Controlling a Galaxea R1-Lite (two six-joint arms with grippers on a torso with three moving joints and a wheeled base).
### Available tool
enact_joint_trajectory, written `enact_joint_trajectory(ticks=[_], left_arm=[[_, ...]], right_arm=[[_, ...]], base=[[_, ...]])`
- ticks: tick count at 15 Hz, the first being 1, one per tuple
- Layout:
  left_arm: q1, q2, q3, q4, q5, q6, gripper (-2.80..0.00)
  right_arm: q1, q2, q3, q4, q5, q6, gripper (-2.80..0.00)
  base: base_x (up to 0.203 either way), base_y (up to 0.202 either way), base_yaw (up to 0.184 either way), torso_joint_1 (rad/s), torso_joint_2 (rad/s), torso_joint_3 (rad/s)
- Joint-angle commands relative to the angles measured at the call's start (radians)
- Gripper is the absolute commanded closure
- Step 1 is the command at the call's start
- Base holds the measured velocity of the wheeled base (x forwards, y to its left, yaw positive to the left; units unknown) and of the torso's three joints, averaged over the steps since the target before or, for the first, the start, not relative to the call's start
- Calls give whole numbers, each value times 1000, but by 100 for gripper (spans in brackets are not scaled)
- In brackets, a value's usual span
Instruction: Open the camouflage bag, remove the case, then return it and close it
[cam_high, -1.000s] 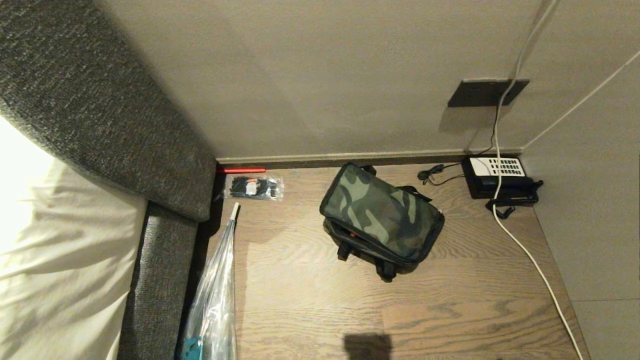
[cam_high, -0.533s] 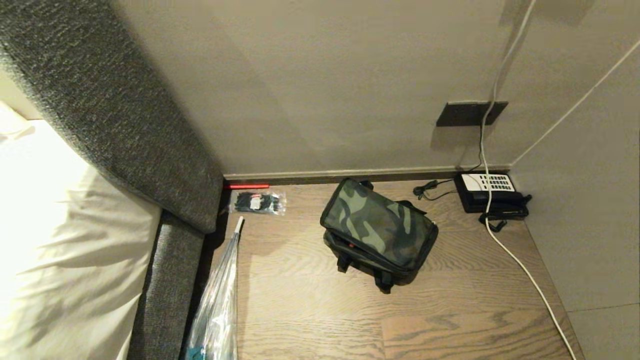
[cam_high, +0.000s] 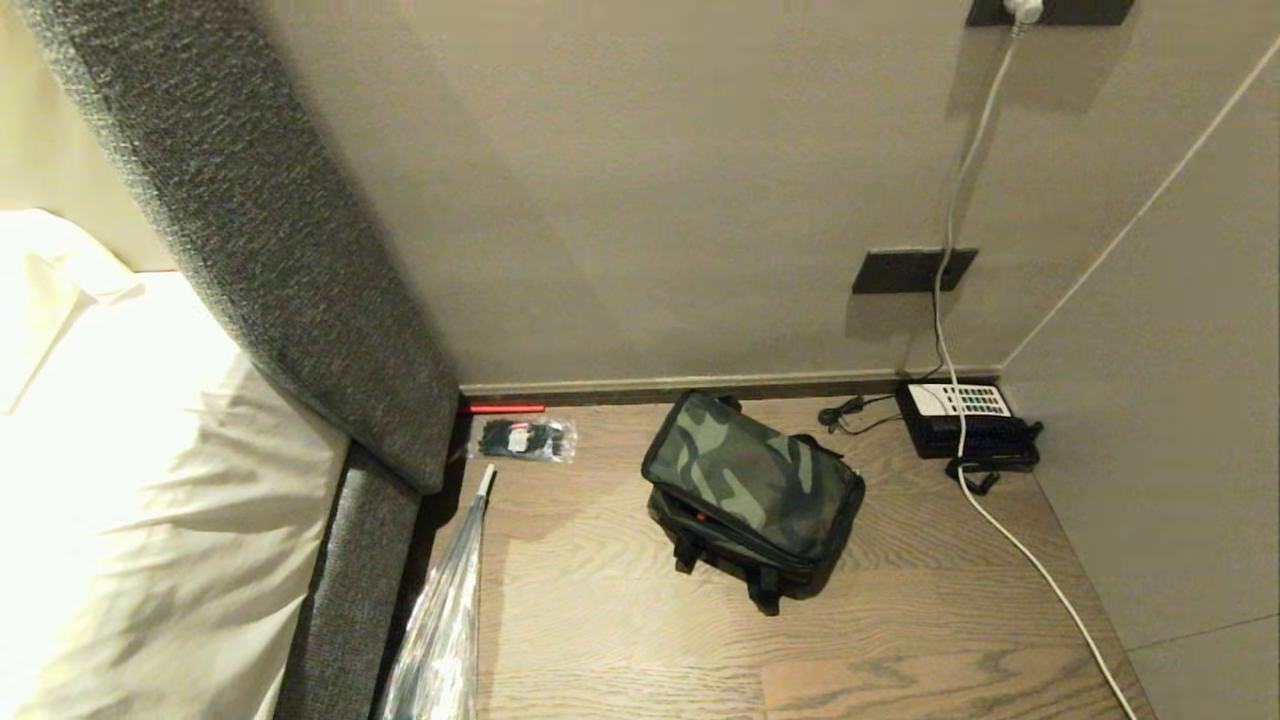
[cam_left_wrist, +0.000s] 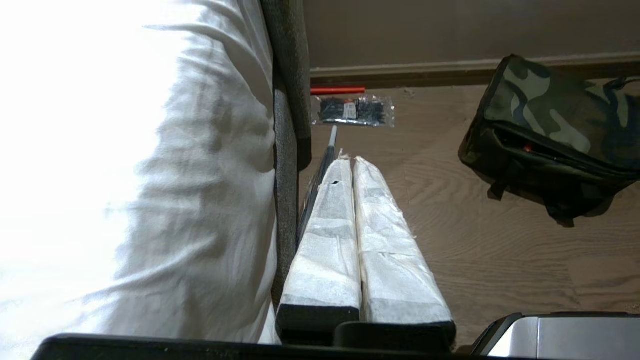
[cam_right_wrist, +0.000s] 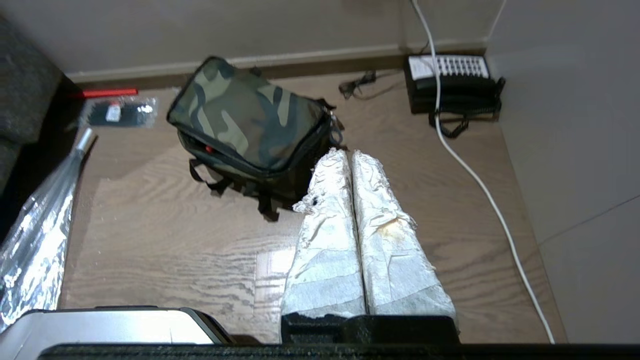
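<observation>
- The left gripper (cam_left_wrist: 352, 162) hangs above the wood floor (cam_high: 900, 620) beside the bed's grey upholstered edge (cam_left_wrist: 285, 200), its two white-wrapped fingers (cam_left_wrist: 325, 235) pressed together with nothing between them.
- The right gripper (cam_right_wrist: 350, 155) hangs above the floor on the other side, fingers likewise pressed together and empty, its tips just short of the bag in the right wrist view.
- A folded umbrella in a clear sleeve (cam_high: 445, 620) lies along the bed frame.
- The camouflage bag (cam_high: 755, 480) sits on the floor mid-scene, lid down, a slit of red showing at its front seam; neither gripper touches it.
- Farther back, a clear packet of black cable ties (cam_high: 523, 438) and a red stick (cam_high: 505, 408) lie by the skirting.
- A black telephone with white keypad (cam_high: 965, 420) sits in the far corner, a white cable (cam_high: 1040, 570) running over it.
</observation>
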Motion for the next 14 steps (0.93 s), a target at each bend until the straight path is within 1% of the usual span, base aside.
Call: enact_joint_trajectory(ticks=[1, 14], left_arm=[[0, 0, 0, 0, 0, 0, 0], [0, 0, 0, 0, 0, -3, 0]], right_arm=[[0, -25, 0, 0, 0, 0, 0], [0, -25, 0, 0, 0, 0, 0]], base=[[0, 0, 0, 6, 2, 207], [0, 0, 0, 1, 2, 204]])
